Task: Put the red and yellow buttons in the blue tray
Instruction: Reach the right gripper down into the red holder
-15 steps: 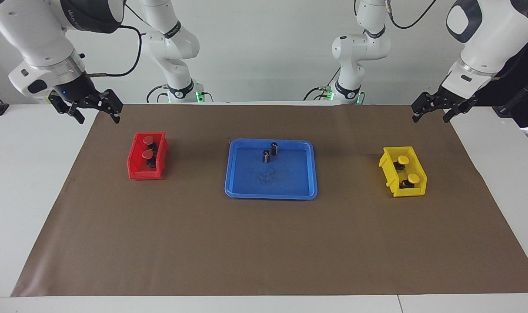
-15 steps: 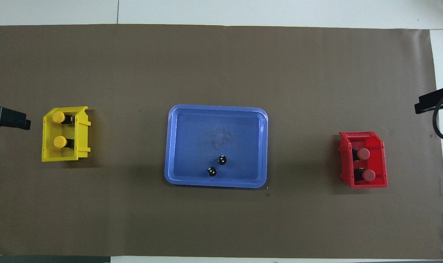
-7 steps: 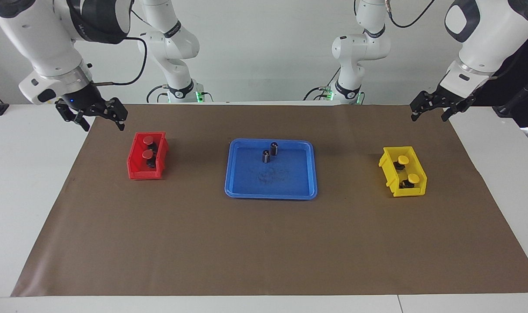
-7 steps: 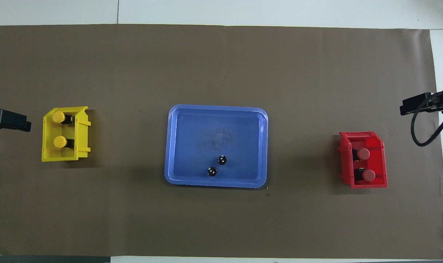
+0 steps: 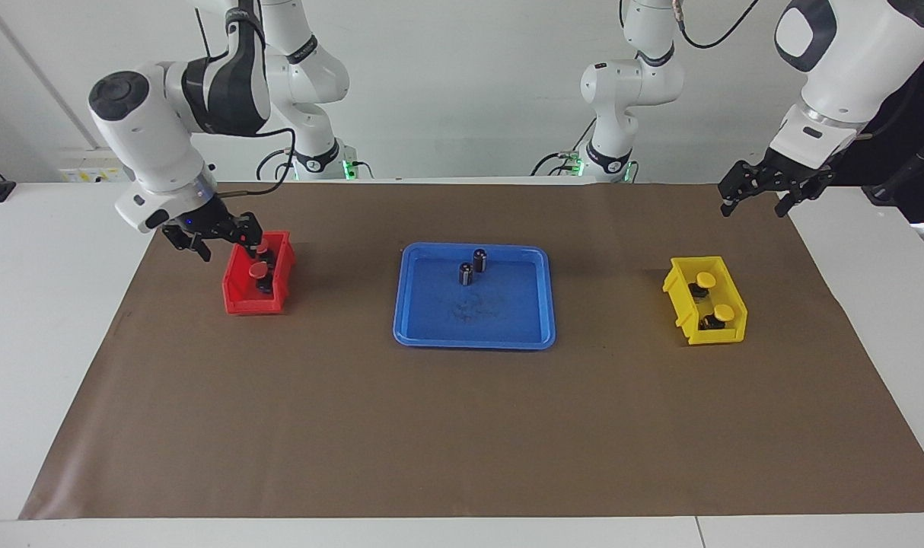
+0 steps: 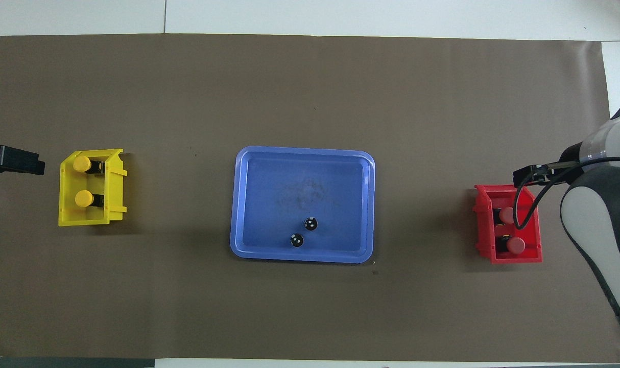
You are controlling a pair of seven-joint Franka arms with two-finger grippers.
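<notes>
The right end effector (image 5: 217, 237) has been brought down from beside the desk's edge to the red bin (image 5: 237, 293), just above the red buttons (image 5: 259, 258); it is still mostly open. No grasp is evident yet. The left end effector (image 5: 763, 189) is released, waiting off to the side of the yellow bin (image 5: 715, 297). The blue tray (image 5: 473, 335) lies between, with no button in it.

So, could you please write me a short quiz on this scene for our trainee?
1. True or false: the blue tray is empty.
2. How many yellow buttons lie in the yellow bin?
3. The right gripper is at: A the red bin; B the blue tray; C the yellow bin.
Key: 1 false, two dark cylinders stand in it; 2 two; 3 A.
</notes>
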